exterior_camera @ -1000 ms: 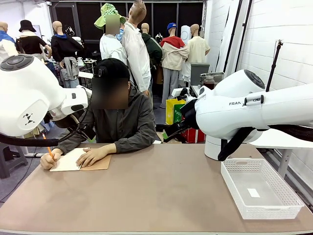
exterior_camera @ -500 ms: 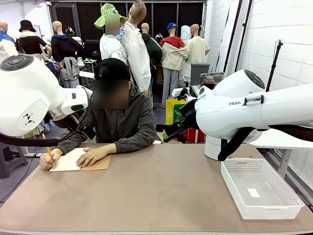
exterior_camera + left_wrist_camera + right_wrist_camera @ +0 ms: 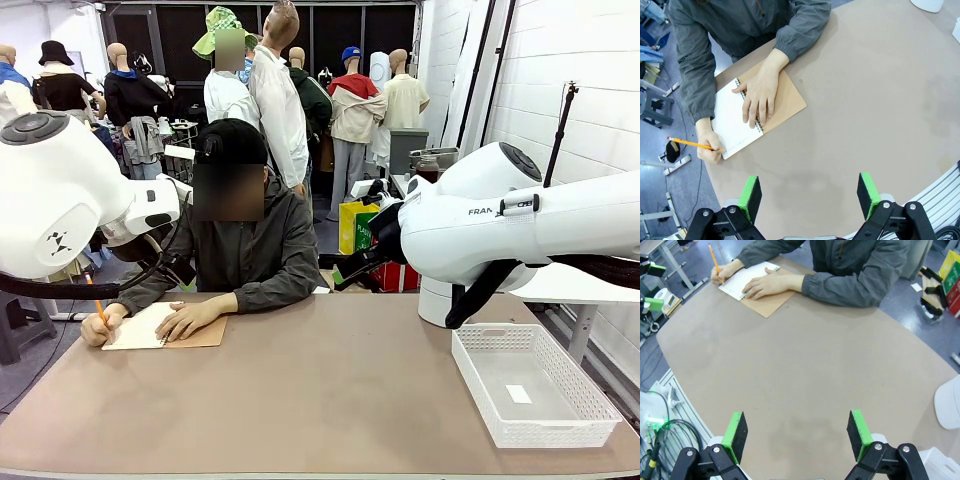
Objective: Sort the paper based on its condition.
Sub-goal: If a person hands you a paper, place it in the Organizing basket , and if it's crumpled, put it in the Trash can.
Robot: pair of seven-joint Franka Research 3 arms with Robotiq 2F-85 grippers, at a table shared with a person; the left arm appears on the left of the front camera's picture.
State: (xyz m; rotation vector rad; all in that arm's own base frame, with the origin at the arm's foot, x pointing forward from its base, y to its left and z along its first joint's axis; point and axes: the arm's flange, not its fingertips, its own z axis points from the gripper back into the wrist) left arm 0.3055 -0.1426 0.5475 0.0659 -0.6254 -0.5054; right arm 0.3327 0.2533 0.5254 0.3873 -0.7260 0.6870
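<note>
The paper (image 3: 140, 327) we can make out is a white page lying open in the tan-covered spiral notebook (image 3: 208, 333), at the left middle of the front view, on the desk (image 3: 320, 400). One hand (image 3: 190, 319) of the person lies flat across it; the other hand (image 3: 97, 328) holds an orange pencil (image 3: 97, 305) at the page's edge. At the lower right, a white basket (image 3: 478, 380) holds a small white slip (image 3: 518, 393) flat on its floor. The left claw (image 3: 808, 187) and the right claw (image 3: 796, 430) both hang spread wide and empty above bare desk. Compared with the earlier frames, we find nothing shifted.
</note>
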